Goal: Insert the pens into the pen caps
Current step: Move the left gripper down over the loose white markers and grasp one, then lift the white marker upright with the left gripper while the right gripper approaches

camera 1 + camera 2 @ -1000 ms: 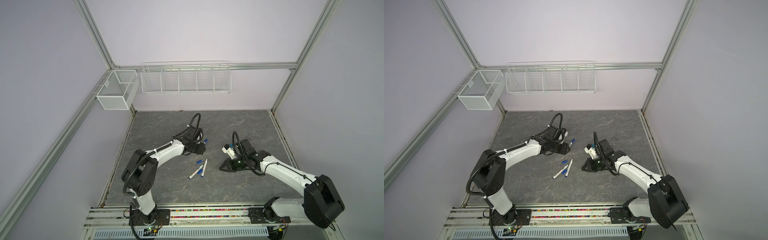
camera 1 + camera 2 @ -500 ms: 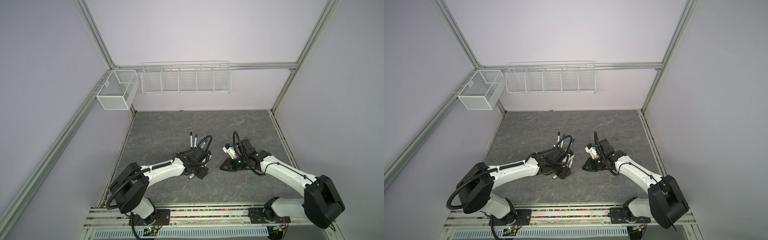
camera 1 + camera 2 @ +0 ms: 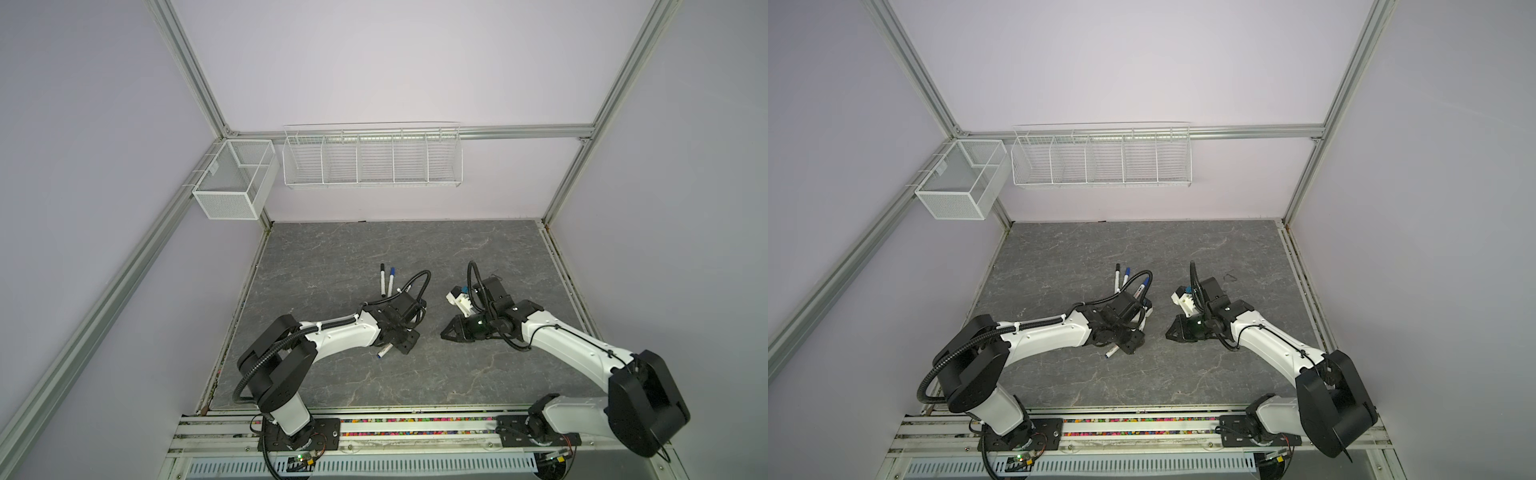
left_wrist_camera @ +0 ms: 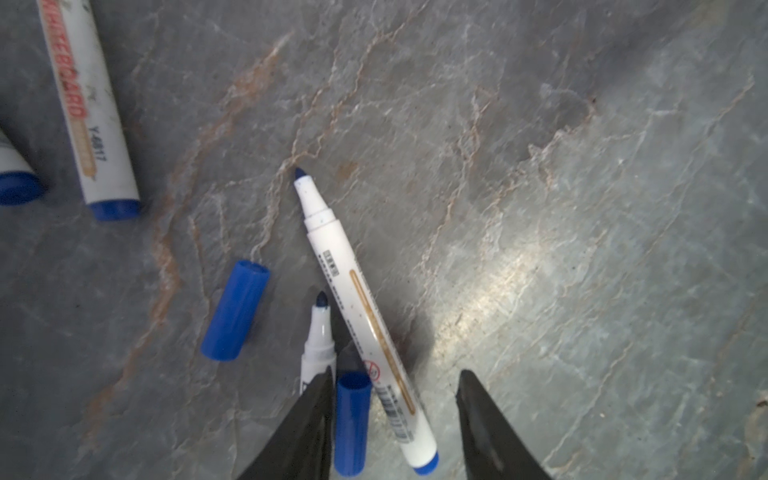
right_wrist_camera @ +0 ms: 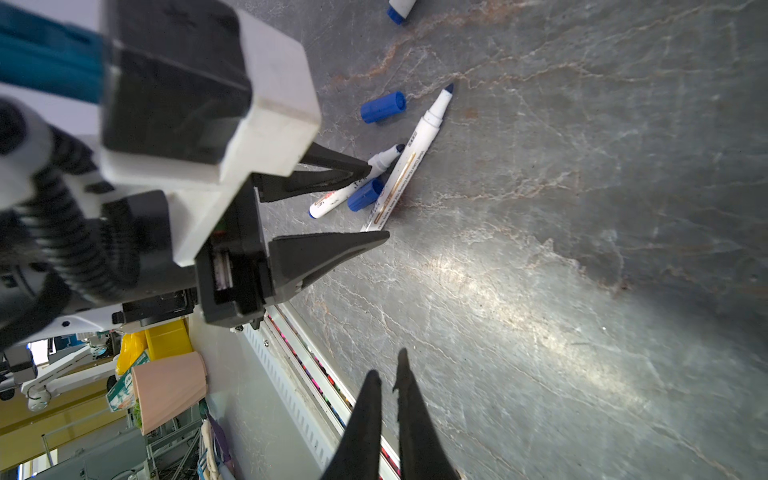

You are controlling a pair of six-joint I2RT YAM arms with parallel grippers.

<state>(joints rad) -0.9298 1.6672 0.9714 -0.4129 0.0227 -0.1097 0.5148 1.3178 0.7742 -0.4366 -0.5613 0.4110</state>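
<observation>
Finding: my left gripper (image 4: 397, 372) stands released, jaws apart and grasping nothing, poised directly over the work on the table (image 4: 582, 208). Two items lie between the jaws. One is a blue cap (image 4: 352, 419), just beside one finger and lying roughly in line with it. The other is an uncapped pen (image 4: 365, 316), touching or nearly touching that cap. The pen's long axis runs obliquely out from between the jaws, blue tip pointing away from my wrist, end plug back toward it. Its barrel sits roughly midway between the fingers, with bare table between it and the finger away from the cap. A second uncapped pen (image 4: 318, 340) passes under the cap-side finger on its outer side; whether the finger touches it I cannot tell. A second cap (image 4: 235, 309) lies apart, outside the jaws. My right gripper (image 5: 388, 365) is clenched on nothing, well apart from this cluster. Judgement: the left arm is the nearer, and closing here would likely gather cap and pen together, so the jaws need to shift onto one item alone.
</observation>
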